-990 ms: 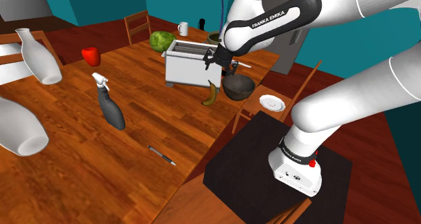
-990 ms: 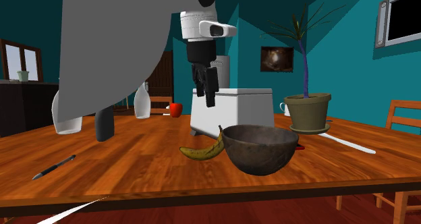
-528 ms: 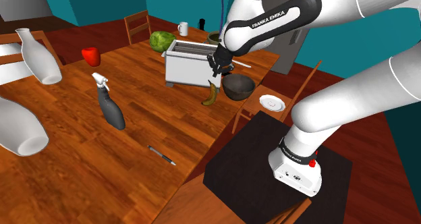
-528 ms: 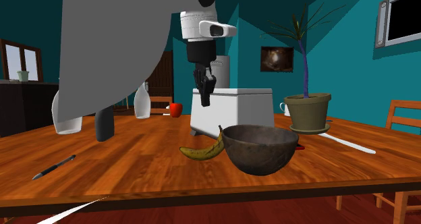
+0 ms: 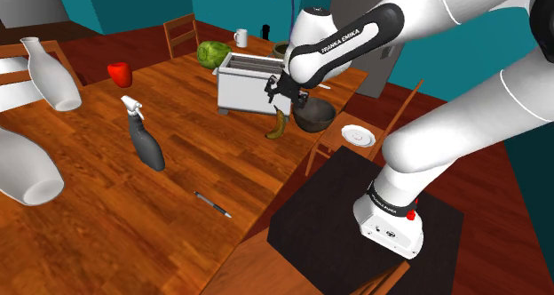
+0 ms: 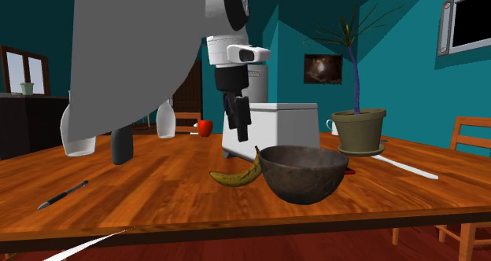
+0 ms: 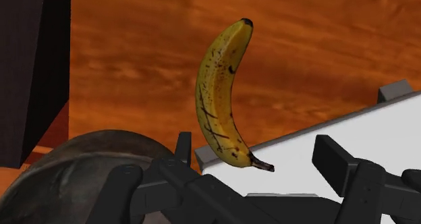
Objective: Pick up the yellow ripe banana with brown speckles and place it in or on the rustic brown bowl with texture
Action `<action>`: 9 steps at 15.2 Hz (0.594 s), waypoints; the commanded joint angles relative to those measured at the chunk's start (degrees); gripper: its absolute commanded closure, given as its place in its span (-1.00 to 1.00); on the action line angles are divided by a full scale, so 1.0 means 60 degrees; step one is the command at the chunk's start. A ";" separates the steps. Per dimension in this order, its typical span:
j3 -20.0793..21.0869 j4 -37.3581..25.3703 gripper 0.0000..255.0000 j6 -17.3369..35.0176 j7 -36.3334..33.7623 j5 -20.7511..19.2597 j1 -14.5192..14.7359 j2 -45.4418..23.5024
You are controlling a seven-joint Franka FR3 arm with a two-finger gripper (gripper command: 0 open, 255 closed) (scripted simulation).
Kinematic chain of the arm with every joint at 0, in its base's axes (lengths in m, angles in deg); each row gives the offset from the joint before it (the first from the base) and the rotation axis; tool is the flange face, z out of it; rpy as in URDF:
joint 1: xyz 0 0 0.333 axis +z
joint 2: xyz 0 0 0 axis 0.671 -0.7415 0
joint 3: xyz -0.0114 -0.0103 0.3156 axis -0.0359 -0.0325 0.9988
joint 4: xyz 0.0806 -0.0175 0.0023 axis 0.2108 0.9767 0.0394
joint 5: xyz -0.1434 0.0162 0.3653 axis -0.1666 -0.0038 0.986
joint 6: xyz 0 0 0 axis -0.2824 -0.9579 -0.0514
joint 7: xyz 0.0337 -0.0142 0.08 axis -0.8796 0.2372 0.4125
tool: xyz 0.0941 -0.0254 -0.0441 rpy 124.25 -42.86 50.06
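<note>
My claw (image 5: 286,94) hangs spread and empty over the wooden worktop (image 5: 178,191), just above centre in the shoulder view. The speckled banana (image 5: 279,124) lies flat right beneath it, squeezed between the white toaster (image 5: 247,87) and the dark brown bowl (image 5: 313,115). I'd drop straight down and straddle the banana's middle across its width. The fingers should clear both neighbours before I squeeze.

Speckled yellow banana (image 7: 216,101) lying flat, beside dark bowl (image 6: 304,177)
</note>
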 commanded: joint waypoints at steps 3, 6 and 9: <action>0.1152 -0.0024 -1.00 0.0763 -0.1651 -0.1219 -0.0944 -0.1377; 0.1758 -0.0080 -1.00 0.1177 -0.2743 -0.2288 -0.1595 -0.2202; 0.1973 -0.0100 -1.00 0.1605 -0.3331 -0.3111 -0.1989 -0.2760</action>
